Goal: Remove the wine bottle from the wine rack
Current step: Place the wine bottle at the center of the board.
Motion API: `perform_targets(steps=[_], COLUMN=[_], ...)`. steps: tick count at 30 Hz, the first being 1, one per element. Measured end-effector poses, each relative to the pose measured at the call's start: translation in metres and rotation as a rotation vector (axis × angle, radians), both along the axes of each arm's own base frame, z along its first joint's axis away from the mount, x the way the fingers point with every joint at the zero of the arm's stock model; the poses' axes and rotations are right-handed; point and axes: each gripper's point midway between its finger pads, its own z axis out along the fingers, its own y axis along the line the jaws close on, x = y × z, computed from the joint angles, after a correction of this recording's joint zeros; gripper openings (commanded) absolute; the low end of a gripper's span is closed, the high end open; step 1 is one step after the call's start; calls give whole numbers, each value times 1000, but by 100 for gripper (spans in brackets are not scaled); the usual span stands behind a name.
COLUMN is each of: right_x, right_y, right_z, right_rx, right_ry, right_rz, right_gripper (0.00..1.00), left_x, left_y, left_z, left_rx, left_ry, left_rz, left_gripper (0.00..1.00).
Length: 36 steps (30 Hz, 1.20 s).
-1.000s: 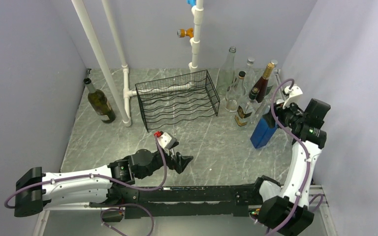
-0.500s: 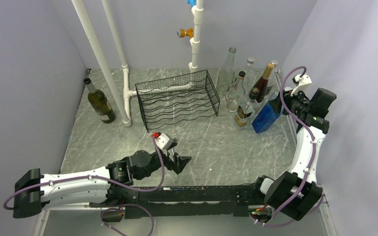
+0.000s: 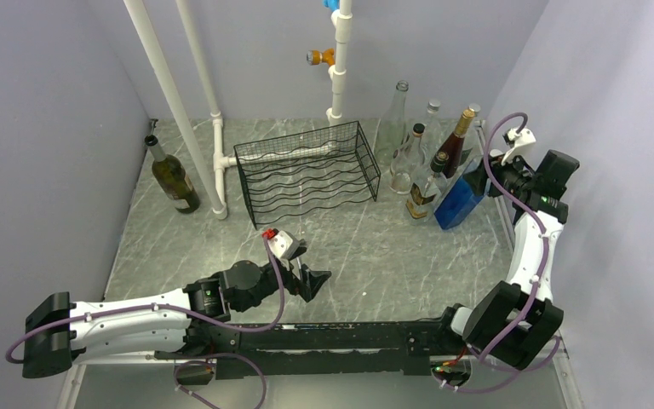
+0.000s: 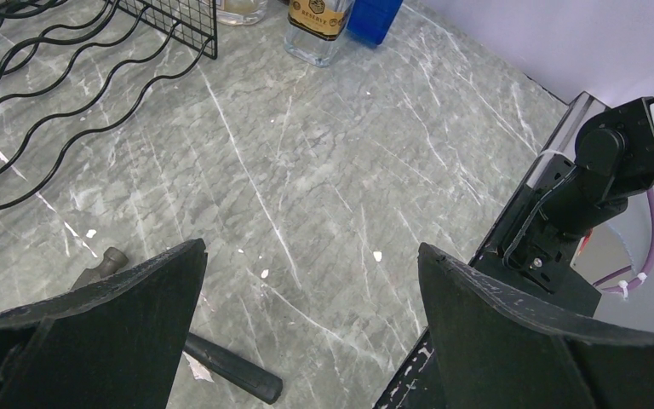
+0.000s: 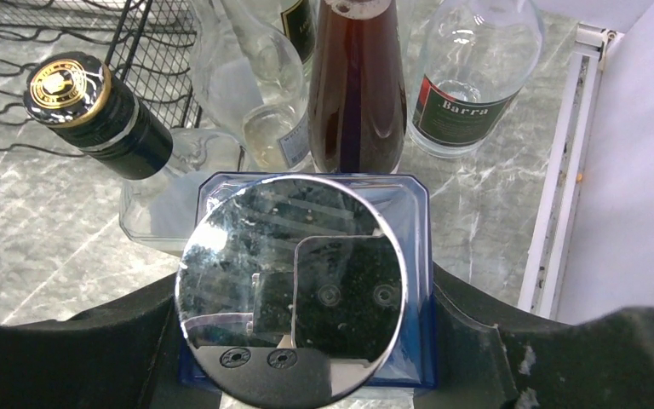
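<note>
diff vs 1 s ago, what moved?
The right gripper, shut on the blue bottle, carried it away from the arm bases and up against the standing bottles. The left gripper, open, edged slightly back toward its base. The wine rack and the green bottle are unchanged.

White links (image 3: pixel 128 322), black joints (image 3: pixel 213 298) and purple cables (image 3: pixel 488 149) were shown on each arm (image 3: pixel 528 256). The left gripper (image 4: pixel 311 249) was moulded black.
</note>
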Motion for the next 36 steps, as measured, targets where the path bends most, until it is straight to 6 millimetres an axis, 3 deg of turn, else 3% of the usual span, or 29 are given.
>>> perform_targets(steps=[9, 16, 19, 24, 32, 36], right_x=[-3, -5, -2, 2, -5, -7], right_y=[0, 3, 1, -1, 2, 0], right_z=[-16, -15, 1, 37, 58, 87], right_rx=[-42, -49, -71, -116, -124, -163], right_ry=[34, 28, 0, -63, -71, -112], right_rz=[44, 67, 68, 70, 64, 41], right_gripper=[50, 86, 99, 100, 100, 100], left_x=[0, 0, -1, -3, -6, -8], left_y=[0, 0, -1, 0, 4, 9], left_z=[0, 0, 0, 9, 19, 20], left_rx=[-1, -1, -4, -35, -71, -64], left_ry=[1, 3, 4, 0, 3, 5], left_rz=[0, -1, -5, -14, -21, -20], left_gripper=[99, 99, 100, 100, 100, 99])
